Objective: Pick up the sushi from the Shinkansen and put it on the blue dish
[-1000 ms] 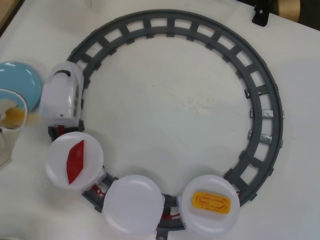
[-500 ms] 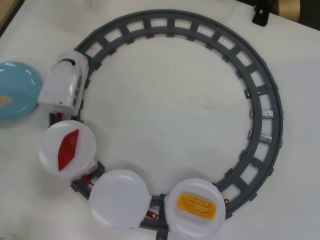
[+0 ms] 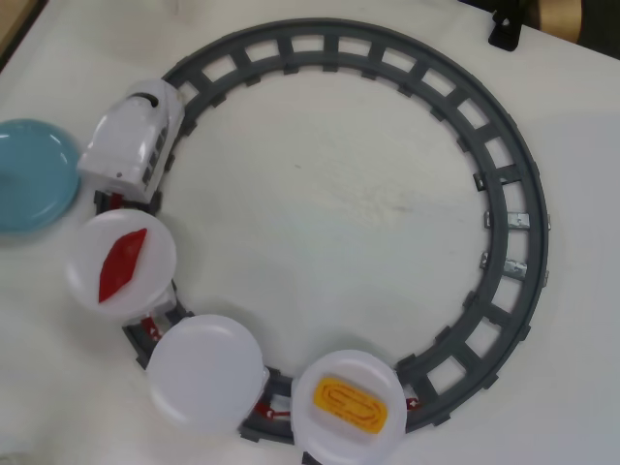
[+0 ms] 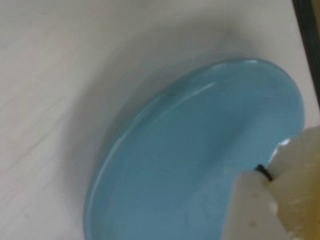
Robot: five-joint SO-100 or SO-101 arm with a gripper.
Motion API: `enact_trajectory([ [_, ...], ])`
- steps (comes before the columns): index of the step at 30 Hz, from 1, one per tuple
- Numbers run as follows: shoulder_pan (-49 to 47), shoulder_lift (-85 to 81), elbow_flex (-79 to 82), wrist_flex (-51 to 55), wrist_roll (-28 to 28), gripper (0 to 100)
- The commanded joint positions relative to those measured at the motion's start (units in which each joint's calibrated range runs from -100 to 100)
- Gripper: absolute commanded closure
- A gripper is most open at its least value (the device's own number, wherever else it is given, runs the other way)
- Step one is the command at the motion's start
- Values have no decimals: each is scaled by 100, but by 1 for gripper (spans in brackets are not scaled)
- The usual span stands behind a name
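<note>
The wrist view is filled by the blue dish (image 4: 200, 150), whose surface is bare. At its lower right corner my gripper (image 4: 274, 192) shows a whitish finger (image 4: 247, 212) pressed against a pale yellow mottled piece, the sushi (image 4: 302, 170), held above the dish. In the overhead view the blue dish (image 3: 29, 174) lies at the left edge and the gripper is out of frame. The white Shinkansen (image 3: 133, 145) stands on the track's upper left and pulls three carts with white plates. The middle plate (image 3: 206, 373) is empty.
A grey ring of track (image 3: 504, 223) takes up most of the table. The first cart's plate carries a red diamond piece (image 3: 121, 263). The last one carries an orange ridged piece (image 3: 349, 405). A black bracket (image 3: 504, 27) sits at the top right.
The train and its carts have rolled clockwise along the track. My gripper with the sushi has slid off the left edge of the overhead view.
</note>
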Motion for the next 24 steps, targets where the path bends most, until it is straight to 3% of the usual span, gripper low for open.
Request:
enact_trajectory([
  [1,5,320,-712,-44,-19,97],
  [17,155,1050,-1280,-44,13,96],
  [24,384,1050,-1154,-44,13,75],
])
